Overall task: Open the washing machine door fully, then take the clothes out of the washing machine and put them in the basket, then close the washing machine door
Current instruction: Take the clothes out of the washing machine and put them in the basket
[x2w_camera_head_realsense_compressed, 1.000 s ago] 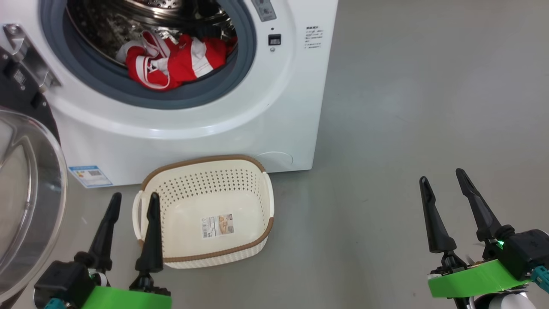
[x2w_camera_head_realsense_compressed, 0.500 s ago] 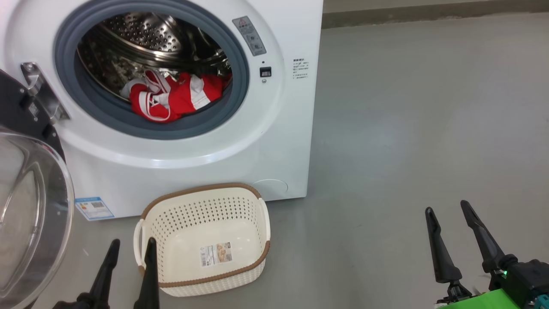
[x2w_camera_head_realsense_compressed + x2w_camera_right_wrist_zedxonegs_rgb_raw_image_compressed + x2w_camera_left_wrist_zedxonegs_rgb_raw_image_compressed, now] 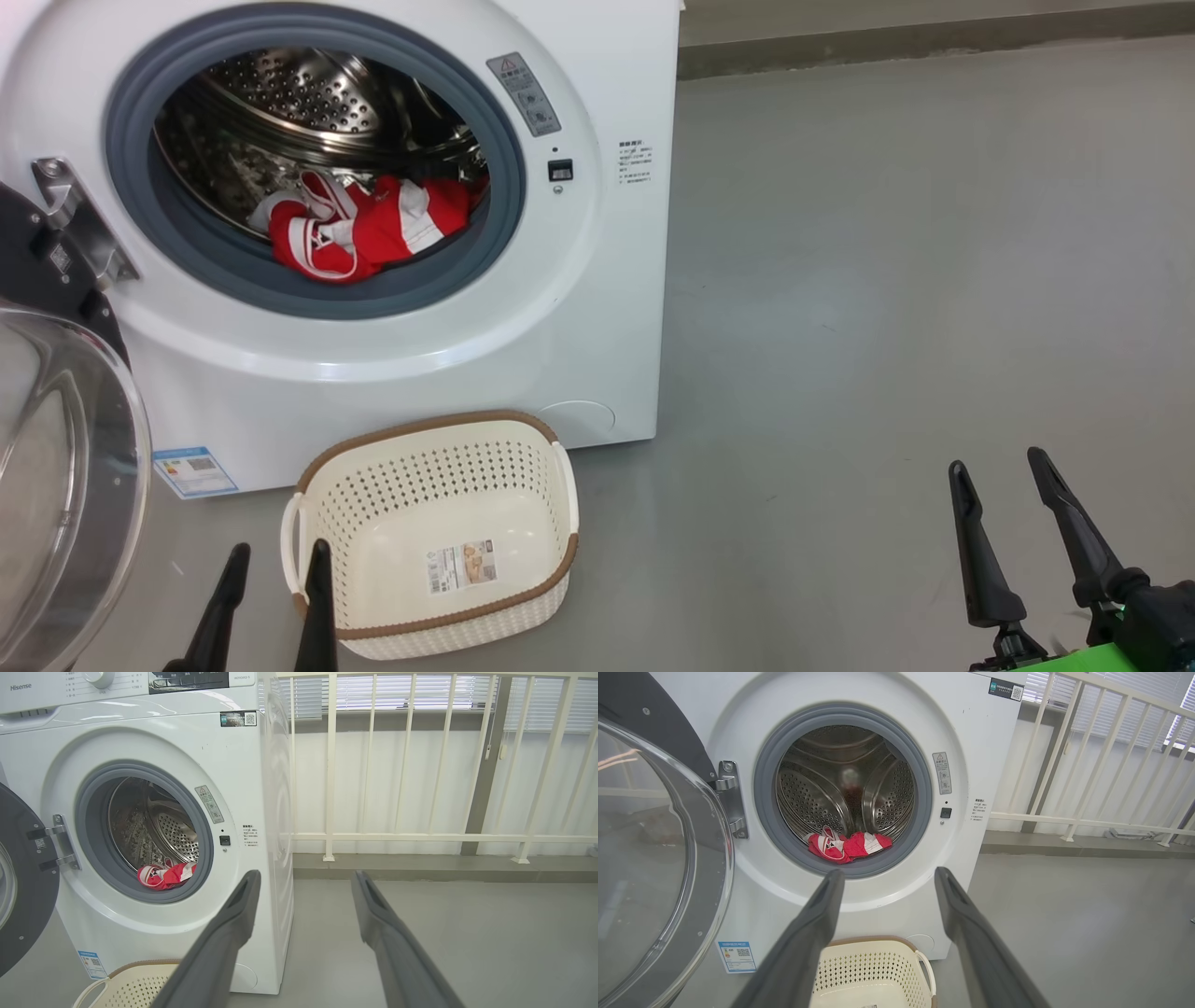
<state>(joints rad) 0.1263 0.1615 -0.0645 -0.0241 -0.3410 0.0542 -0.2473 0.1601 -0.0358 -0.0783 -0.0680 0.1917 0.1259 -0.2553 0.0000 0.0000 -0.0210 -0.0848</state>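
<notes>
- We see L claw & R claw nearest, both wide, empty.
- Basket on floor, beside L claw, just before washer.
- Door open at left.
- Clothes in drum, at front lip.

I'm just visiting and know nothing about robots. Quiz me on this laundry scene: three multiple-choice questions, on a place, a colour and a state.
1. Where are the clothes? A on a chair; B inside the washing machine; C on a shelf.
2. What colour is the rim of the basket? A blue; B brown; C green.
3. The washing machine door is: A shut; B missing; C open.
Key: 1 B, red fabric lies in the drum. 2 B, a brown band tops it. 3 C, it stands swung aside.
</notes>
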